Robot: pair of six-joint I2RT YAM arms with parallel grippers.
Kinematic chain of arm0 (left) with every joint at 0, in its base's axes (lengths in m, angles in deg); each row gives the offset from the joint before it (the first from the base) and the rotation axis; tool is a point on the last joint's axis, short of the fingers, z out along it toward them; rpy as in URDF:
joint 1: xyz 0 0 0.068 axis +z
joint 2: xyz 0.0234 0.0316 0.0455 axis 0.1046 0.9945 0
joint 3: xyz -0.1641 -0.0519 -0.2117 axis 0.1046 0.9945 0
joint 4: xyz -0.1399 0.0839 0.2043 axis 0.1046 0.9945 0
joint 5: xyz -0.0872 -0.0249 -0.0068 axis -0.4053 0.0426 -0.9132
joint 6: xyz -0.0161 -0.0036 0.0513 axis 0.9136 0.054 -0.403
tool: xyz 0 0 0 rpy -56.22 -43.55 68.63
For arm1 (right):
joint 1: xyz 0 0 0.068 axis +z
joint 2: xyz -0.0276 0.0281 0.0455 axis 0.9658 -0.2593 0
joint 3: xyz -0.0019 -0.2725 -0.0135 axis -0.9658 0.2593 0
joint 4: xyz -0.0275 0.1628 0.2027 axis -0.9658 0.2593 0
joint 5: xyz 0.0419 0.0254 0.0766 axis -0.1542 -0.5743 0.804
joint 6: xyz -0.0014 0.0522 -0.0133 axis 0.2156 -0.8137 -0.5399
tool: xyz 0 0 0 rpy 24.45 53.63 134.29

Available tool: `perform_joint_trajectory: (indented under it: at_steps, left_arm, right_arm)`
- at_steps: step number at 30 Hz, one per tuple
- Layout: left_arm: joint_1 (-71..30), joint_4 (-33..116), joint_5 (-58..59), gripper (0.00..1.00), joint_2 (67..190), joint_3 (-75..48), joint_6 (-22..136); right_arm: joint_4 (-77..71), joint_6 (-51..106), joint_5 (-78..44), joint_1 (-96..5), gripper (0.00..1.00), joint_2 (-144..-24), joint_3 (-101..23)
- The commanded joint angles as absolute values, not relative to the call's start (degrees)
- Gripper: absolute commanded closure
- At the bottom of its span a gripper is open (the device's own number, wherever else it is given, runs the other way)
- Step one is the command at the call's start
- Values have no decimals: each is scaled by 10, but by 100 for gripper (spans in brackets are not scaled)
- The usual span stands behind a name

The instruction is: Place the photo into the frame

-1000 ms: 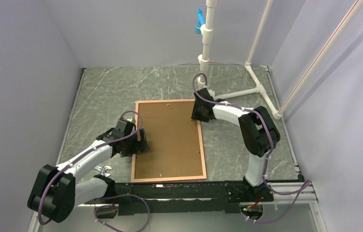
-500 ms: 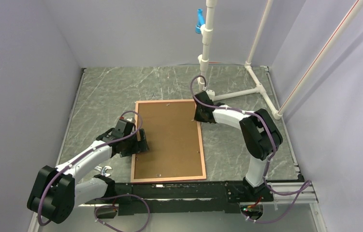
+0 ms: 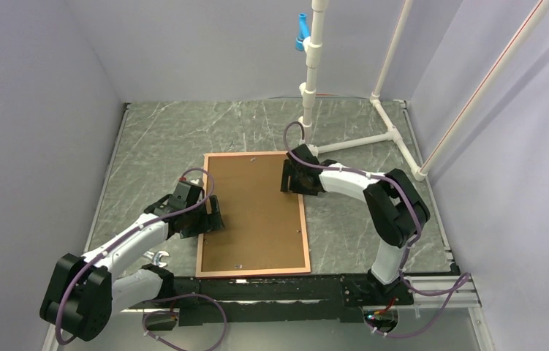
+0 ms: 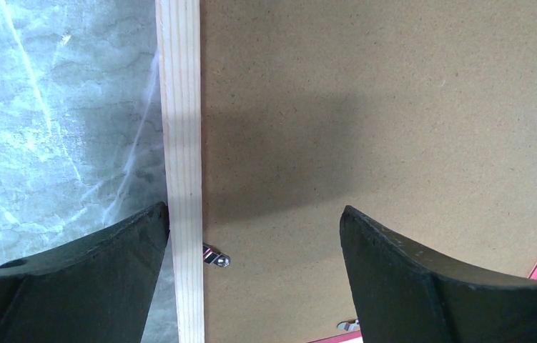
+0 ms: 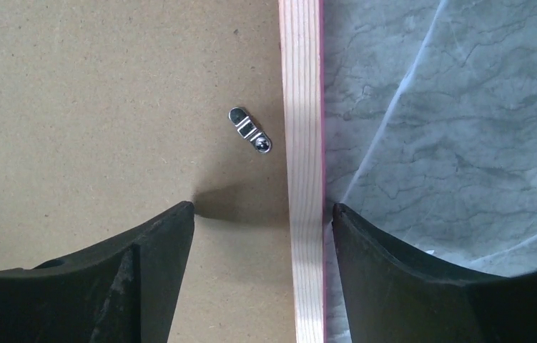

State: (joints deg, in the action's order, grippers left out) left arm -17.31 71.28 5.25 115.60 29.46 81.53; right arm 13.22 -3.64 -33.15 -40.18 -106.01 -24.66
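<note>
The frame (image 3: 253,272) lies face down on the table, its salmon border around a brown backing board (image 3: 256,212). The photo is hidden. My left gripper (image 3: 211,217) is open at the frame's left edge. In the left wrist view its jaws (image 4: 252,236) straddle the pale wooden rail (image 4: 179,143), with a small metal clip (image 4: 215,257) between them. My right gripper (image 3: 288,178) is open at the upper right edge. There its jaws (image 5: 262,214) straddle the right rail (image 5: 301,107), just below another clip (image 5: 250,130). Neither holds anything.
A white pipe stand (image 3: 311,88) with a blue fitting (image 3: 301,31) rises at the back, its legs spreading toward the right wall. A small metal piece (image 3: 156,257) lies by the left arm's base. Grey walls enclose the marbled table (image 3: 169,139).
My right gripper has slid along the frame's right rail, away from the upper right corner, and its jaws stand wider. The left arm has not moved.
</note>
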Motion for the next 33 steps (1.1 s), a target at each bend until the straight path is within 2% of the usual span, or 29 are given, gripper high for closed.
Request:
perform_joint_trajectory:
  at_steps: [1,10,13,19,22,23,27,33]
  left_arm:
    - [-172,693,42,9,1153,283,807]
    - [-172,693,40,10,1156,283,803]
    - [-172,691,40,10,1158,283,801]
    - [-172,686,37,10,1164,284,799]
    - [-172,683,25,12,1164,284,799]
    - [-172,680,21,13,1163,286,800]
    - [-173,660,-18,20,1153,307,813]
    - [-192,662,-50,32,1113,336,838]
  right_arm:
    - [161,-48,-304,-400,27,-1100,-259]
    - [190,-41,-355,-403,37,-1170,-312]
    - [196,-40,-369,-404,47,-1174,-314]
    - [200,-30,-373,-405,48,-1167,-320]
    - [198,-31,-358,-401,87,-1151,-304]
    - [198,-32,-356,-397,90,-1144,-296]
    - [210,-35,-358,-375,100,-1114,-262]
    - [228,-33,-352,-365,100,-1058,-213]
